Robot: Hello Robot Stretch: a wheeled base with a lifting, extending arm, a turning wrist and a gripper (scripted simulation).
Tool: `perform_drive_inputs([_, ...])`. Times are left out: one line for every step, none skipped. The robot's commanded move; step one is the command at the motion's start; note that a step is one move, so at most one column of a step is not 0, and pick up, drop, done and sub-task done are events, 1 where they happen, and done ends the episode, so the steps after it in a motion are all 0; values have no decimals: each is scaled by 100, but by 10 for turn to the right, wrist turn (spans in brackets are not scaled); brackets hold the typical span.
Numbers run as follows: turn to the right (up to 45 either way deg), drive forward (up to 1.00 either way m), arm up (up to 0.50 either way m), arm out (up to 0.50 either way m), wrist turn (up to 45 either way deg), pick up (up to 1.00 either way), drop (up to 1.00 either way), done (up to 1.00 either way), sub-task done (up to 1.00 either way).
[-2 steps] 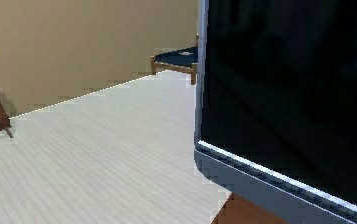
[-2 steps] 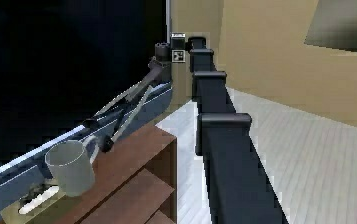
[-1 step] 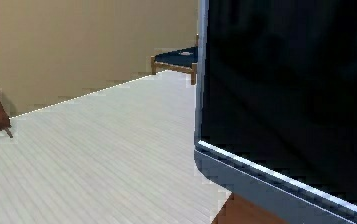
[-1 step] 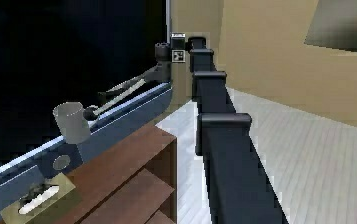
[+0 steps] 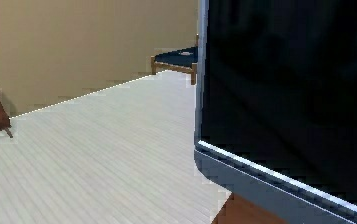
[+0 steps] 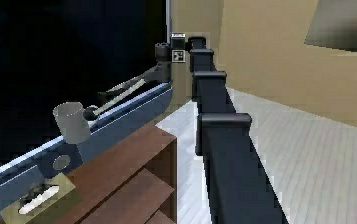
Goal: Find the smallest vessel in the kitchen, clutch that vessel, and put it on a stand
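I see a small grey cup [image 6: 71, 120] just off the pincer [image 6: 101, 98] fingertips, in line with them, near the wooden stand's [image 6: 126, 162] back edge by the black screen [image 6: 66, 50]. I can't tell the pincer's spread, or whether it holds the cup.

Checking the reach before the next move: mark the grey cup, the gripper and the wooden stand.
grey cup [image 6: 72, 124], arm side view, on its side wall.
gripper [image 6: 104, 97], arm side view, between its fingertips.
wooden stand [image 6: 126, 158], arm side view, on its top board.
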Motion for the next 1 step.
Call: perform_drive_inputs([0,0,0,0,0,0,100,0,0])
